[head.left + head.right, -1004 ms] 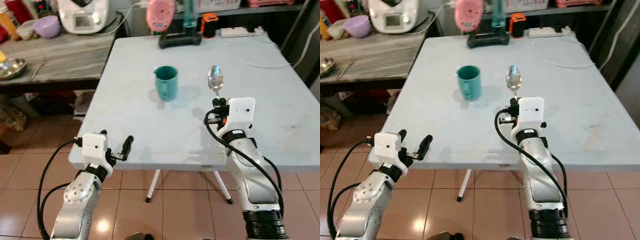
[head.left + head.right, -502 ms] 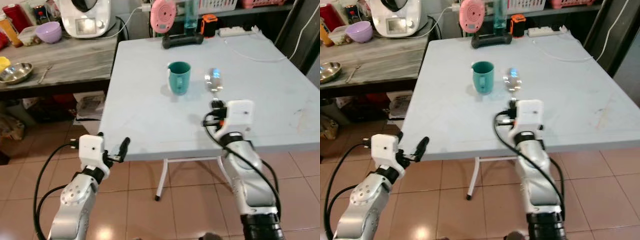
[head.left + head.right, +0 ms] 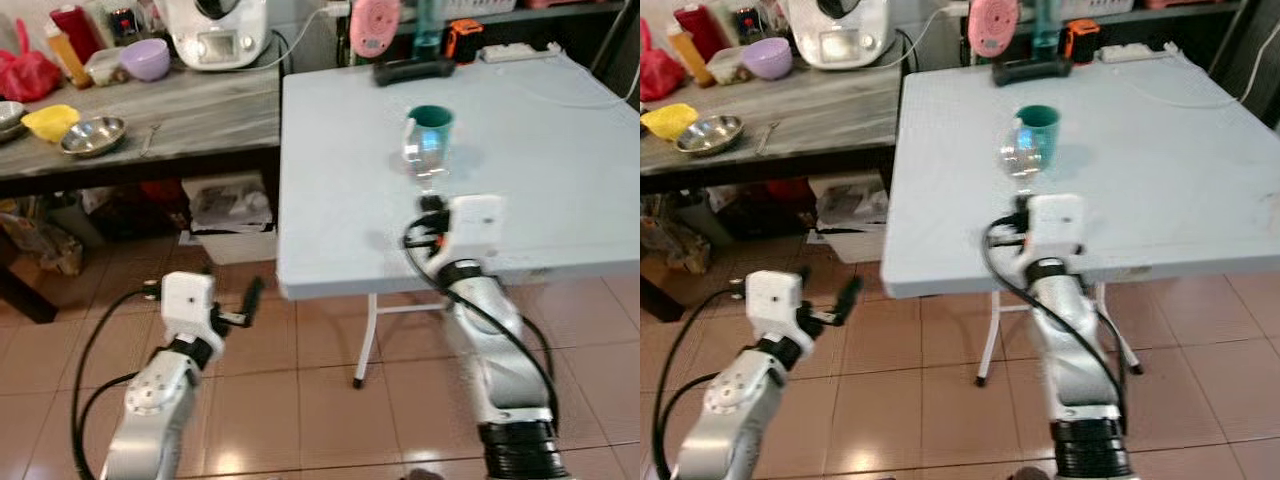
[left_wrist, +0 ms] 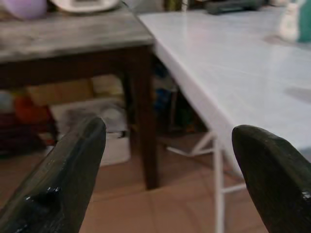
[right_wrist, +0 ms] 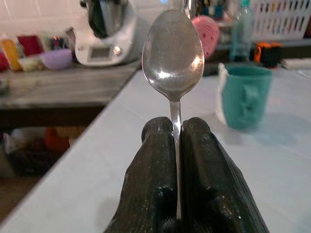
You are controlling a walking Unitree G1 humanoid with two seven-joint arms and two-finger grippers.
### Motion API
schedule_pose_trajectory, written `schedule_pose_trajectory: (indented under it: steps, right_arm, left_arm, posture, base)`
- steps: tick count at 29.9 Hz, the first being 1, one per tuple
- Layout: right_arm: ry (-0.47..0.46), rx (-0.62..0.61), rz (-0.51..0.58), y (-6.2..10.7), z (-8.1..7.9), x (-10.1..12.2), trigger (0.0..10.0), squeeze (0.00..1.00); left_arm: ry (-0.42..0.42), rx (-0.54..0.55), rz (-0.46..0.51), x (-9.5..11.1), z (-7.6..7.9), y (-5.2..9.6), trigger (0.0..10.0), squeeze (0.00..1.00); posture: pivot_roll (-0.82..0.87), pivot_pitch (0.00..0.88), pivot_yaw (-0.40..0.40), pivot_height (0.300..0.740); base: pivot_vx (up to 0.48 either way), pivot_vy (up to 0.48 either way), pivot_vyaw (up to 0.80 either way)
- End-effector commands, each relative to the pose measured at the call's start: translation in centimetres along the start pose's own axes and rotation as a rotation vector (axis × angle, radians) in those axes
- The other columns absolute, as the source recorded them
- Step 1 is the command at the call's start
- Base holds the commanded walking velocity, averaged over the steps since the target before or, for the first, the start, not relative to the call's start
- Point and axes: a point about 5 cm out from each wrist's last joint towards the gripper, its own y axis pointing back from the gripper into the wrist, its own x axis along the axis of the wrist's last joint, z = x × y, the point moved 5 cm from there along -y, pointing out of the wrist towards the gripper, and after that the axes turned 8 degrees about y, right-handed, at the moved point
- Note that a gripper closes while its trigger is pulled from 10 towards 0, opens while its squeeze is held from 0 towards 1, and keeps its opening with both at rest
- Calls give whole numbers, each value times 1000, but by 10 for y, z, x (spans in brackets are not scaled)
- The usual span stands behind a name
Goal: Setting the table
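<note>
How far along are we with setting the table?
Done: the teal cup stands on the white table. In hand: the right gripper is shut on the spoon, bowl upward, above the table's near edge. Left: laying the spoon down; the open left gripper holds nothing.

Cup [image 3: 432, 131] on table [image 3: 560, 180] (toward back)

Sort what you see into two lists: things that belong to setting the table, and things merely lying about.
Belongs to the job:
- spoon, clamped in the right gripper
- teal mug
- white folding table

Lying about:
- purple bowl on the wooden side table
- steel bowl
- white kitchen appliance
- pink fan
- power strip
</note>
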Motion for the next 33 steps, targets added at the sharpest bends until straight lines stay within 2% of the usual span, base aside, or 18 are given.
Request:
schedule_pose_trajectory:
  steps: [1,33]
  right_arm:
    - [5,-19,-1,1,8,-1,10000,0]
    - [14,-34,8,-4,11,-1,10000,0]
  left_arm:
    - [-6,-5,3,1,3,-1,10000,0]
    - [-22,21,32,6,1,-4,10000,0]
  posture:
    - [-114,64,102,740]
    - [-116,60,105,740]
  base:
    - [0,480,0]
    - [0,465,0]
